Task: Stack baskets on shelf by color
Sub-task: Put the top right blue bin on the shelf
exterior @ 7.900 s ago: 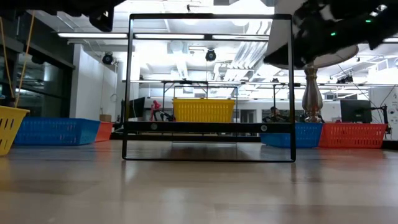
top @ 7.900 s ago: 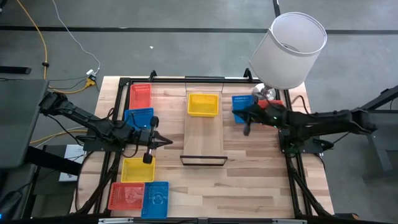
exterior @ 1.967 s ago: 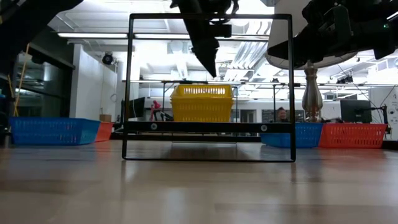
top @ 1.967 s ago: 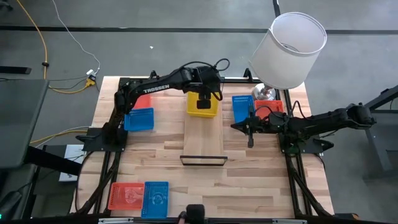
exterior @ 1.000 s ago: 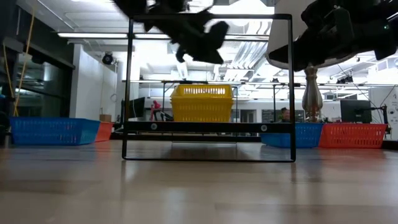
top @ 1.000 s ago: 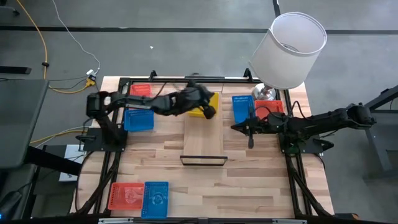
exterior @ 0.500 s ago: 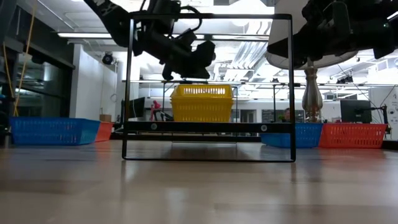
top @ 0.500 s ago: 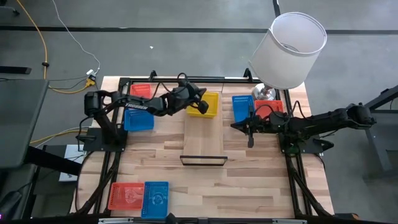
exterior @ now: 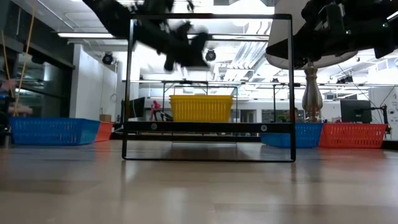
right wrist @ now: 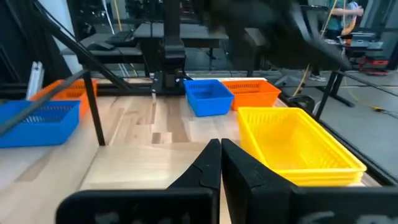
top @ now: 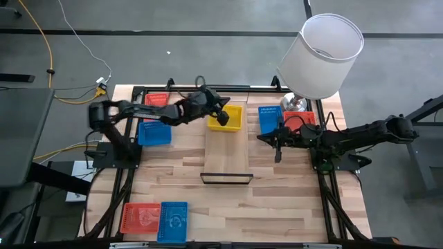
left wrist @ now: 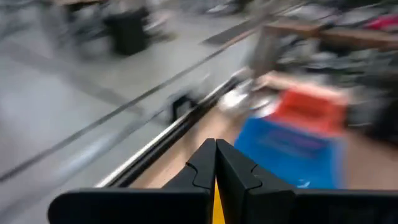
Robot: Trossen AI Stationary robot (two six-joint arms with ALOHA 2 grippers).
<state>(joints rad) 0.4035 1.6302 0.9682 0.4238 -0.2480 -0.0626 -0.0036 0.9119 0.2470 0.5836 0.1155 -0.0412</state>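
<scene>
The shelf (top: 227,152) lies down the table's middle, a light-wood plank with black rails at its ends. Two yellow baskets (top: 228,117), one nested in the other, rest on its far end and also show in the low view (exterior: 202,107) and the right wrist view (right wrist: 292,146). My left gripper (top: 223,117) hangs shut just above the stack's left part (exterior: 198,43), touching nothing. My right gripper (top: 263,138) waits shut to the right of the shelf, level (right wrist: 220,146).
A blue basket (top: 154,133) and a red one (top: 156,100) sit at the far left, and another blue (top: 268,119) and red (top: 306,116) at the far right. A red (top: 140,218) and a blue (top: 173,220) lie near left. A white lamp (top: 325,55) stands far right.
My left gripper, still shut, has moved right and toward the table's far side, out over the yellow stack. In the low view the stack now stands lower than half a second ago: its upper basket has sunk into the lower one.
</scene>
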